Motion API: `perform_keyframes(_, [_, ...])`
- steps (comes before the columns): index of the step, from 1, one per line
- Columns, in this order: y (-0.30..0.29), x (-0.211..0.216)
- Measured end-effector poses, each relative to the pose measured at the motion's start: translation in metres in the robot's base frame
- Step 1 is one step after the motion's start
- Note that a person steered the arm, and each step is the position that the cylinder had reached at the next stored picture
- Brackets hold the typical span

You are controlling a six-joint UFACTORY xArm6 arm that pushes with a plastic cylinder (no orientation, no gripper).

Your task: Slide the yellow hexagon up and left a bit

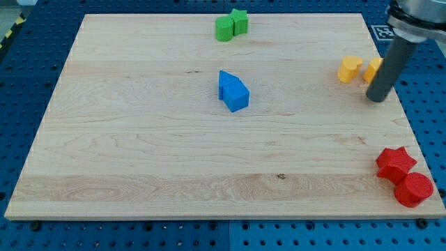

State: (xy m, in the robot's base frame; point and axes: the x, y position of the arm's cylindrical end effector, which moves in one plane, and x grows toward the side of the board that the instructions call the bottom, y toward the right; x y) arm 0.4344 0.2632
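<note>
Two yellow blocks sit near the board's right edge. The left one (350,69) looks heart-shaped. The right one (372,69) is partly hidden behind my rod, so its shape is unclear; it may be the yellow hexagon. My tip (376,100) rests on the board just below and slightly right of that hidden yellow block, close to it; I cannot tell whether they touch.
A green star (240,20) and a rounded green block (224,29) touch at the top middle. Two blue blocks (233,91) sit together near the centre. A red star (395,163) and a red round block (414,189) lie at the bottom right corner of the wooden board (139,139).
</note>
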Motion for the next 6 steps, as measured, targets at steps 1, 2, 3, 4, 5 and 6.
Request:
perform_keyframes(1, [0.022,-0.001])
perform_keyframes(2, [0.028,-0.033])
perform_keyframes(3, [0.028,-0.06])
perform_keyframes(4, [0.028,-0.086])
perform_keyframes(5, [0.027,-0.107])
perform_keyframes(6, [0.043,-0.099])
